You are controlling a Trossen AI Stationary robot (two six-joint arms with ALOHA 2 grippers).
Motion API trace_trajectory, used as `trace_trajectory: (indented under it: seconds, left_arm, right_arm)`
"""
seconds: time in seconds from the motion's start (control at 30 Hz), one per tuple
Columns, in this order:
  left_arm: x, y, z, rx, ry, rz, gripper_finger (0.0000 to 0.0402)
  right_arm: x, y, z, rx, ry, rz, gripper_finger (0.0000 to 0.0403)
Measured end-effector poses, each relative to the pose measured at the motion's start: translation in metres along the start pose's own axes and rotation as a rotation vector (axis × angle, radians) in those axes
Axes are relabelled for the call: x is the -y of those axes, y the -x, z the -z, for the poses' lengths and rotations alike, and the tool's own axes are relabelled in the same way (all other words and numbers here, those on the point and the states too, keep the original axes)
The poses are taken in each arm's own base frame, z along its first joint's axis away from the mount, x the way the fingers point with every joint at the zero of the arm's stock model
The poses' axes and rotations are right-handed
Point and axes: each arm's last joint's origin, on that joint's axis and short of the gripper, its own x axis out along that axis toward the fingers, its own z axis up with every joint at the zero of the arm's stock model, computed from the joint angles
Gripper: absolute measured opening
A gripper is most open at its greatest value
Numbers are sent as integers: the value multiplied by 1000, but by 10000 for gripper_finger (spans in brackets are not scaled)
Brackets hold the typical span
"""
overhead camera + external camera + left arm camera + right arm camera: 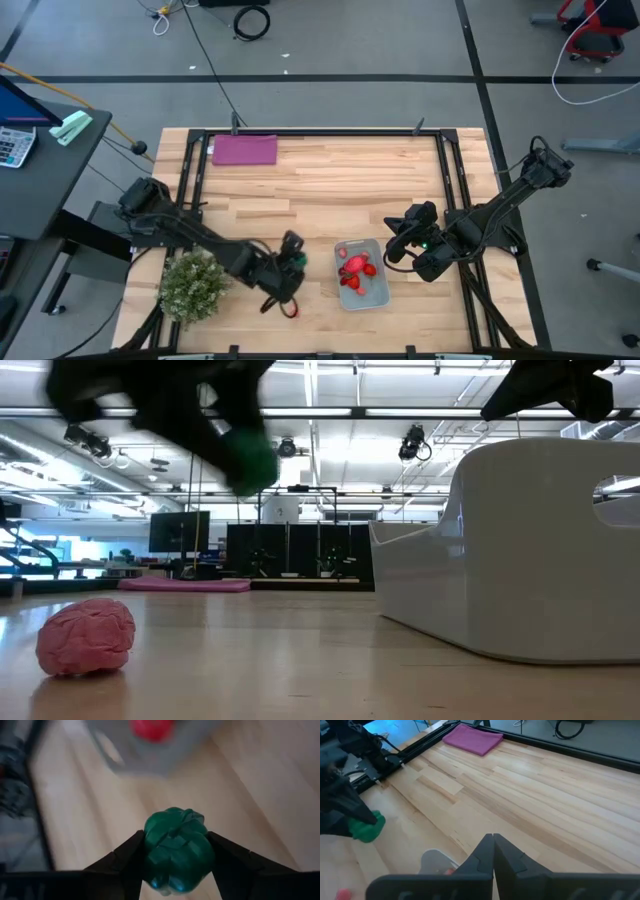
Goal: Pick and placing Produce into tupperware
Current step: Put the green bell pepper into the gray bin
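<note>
Green produce piece [176,849], clamped between the two fingers of the left gripper [291,262] and held above the wooden table [330,190], clear of the surface; in the low view the same piece [250,460] hangs high over the boards. The gripper sits just left of the tupperware [362,274], with a narrow strip of bare wood between them.

Tupperware: stands near the table's front edge, right of centre. Several red produce pieces [355,270] lie inside it. Its near wall [520,550] fills the right side of the low view, its rounded rim unobstructed from above.

Loose produce: one red piece [290,310] lies on the table below the left gripper, close to the front edge; a pink piece [86,637] rests on the boards in the low view, apart from the container.

Right gripper [400,240]: fingers [490,855] pressed together and holding nothing, poised just beside the container's right edge.

Surroundings: a bushy pale-green plant [192,284] occupies the front left corner, beside the left arm. A flat purple rectangle [244,149] lies at the far left edge. The whole middle and far part of the table between these is open wood, bounded by the dark frame rails [330,133].
</note>
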Motion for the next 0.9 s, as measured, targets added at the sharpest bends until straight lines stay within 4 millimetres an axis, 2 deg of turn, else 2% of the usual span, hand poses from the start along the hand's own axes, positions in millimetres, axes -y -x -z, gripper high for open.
trace_trajectory:
  seconds: [0.23, 0.37, 0.47, 0.57, 0.77, 0.9]
  left_arm:
    - [-50, -9, -32, 330, 129, -152, 201]
    - [-71, -17, -41, 550, 246, -63, 197]
    - [-80, -26, -47, 681, 323, 2, 206]
    - [-77, -42, -50, 715, 331, 23, 208]
    - [-52, -84, -49, 650, 313, 55, 199]
    - [-40, -104, -47, 631, 362, 83, 212]
  right_arm:
    - [0, 0, 0, 0, 15, 0, 7]
    - [0, 0, 0, 0, 26, 0, 7]
    - [0, 0, 0, 0, 28, 0, 7]
    - [1, 0, 0, 0, 30, 2, 7]
    - [1, 0, 0, -1, 32, 3, 7]
    - [1, 0, 0, -1, 33, 4, 7]
